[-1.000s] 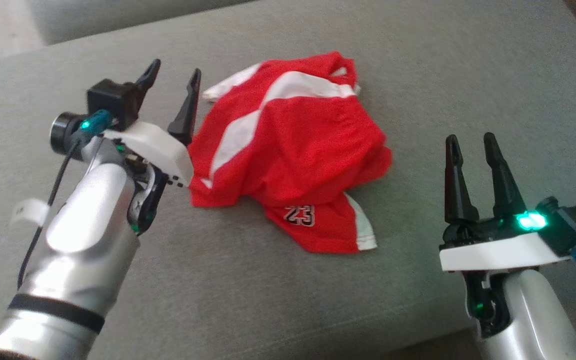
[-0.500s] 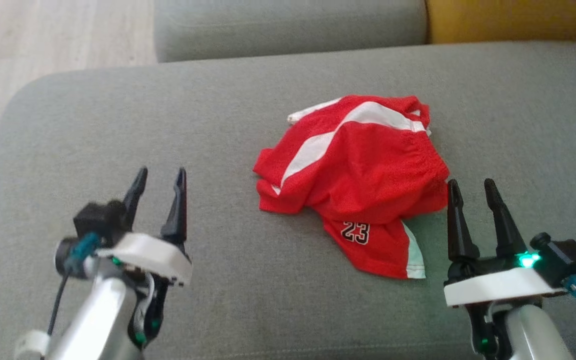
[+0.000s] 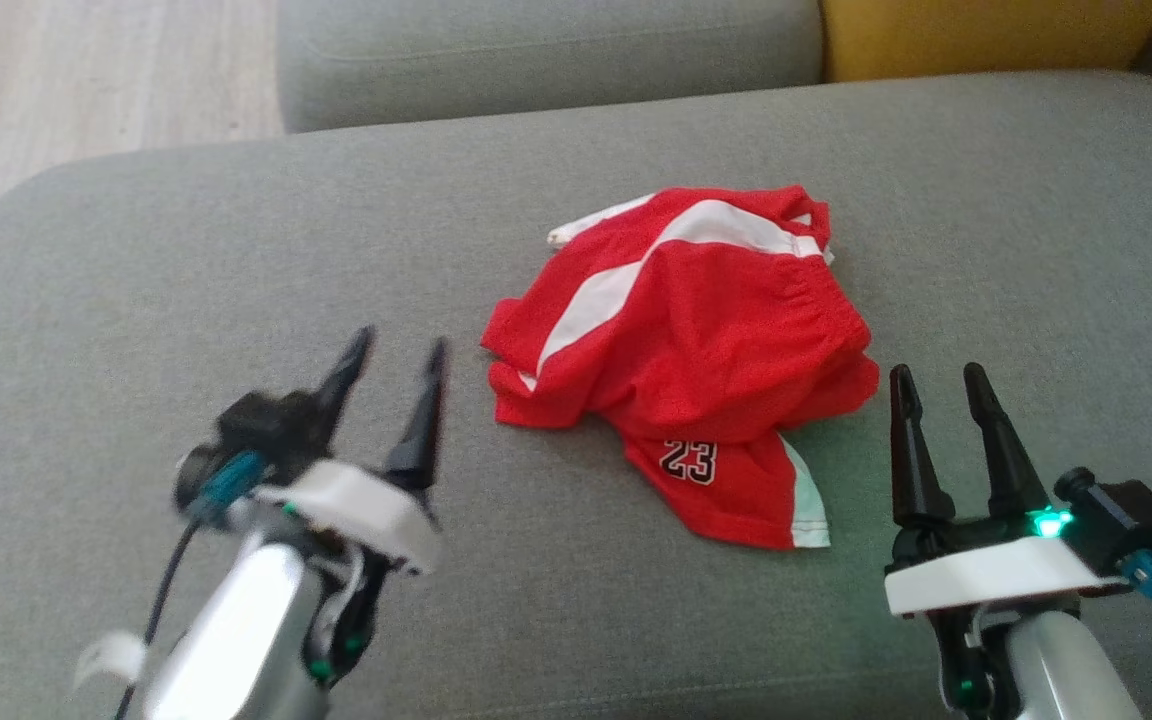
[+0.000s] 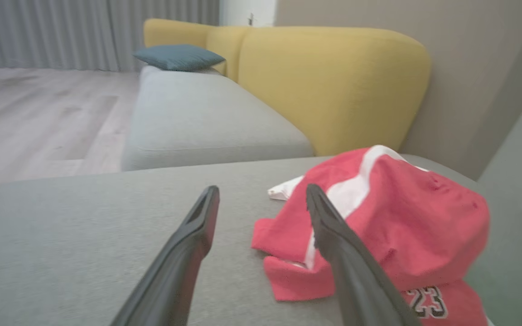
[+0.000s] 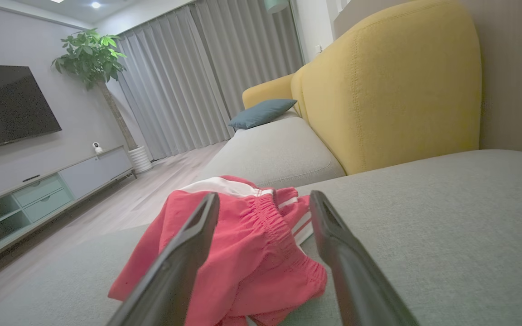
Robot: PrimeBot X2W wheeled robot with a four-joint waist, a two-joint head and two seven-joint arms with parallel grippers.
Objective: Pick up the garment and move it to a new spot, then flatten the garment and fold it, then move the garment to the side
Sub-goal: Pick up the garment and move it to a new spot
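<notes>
My left gripper (image 3: 401,342) hangs with fingers (image 4: 188,244) spread, empty. Crumpled red shorts (image 3: 696,340) lie mid-cushion on the grey sofa (image 3: 186,260): soft, light, probably slippery mesh. I'd pinch the gathered waistband (image 5: 268,215). My right gripper (image 3: 937,372), just beside them, is also spread and empty.

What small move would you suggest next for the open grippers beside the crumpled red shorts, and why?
Probably bring the left gripper forward-right to the nearest edge of the red shorts: it and the right gripper stand open and empty, and the shorts lie crumpled on the grey cushion.
</notes>
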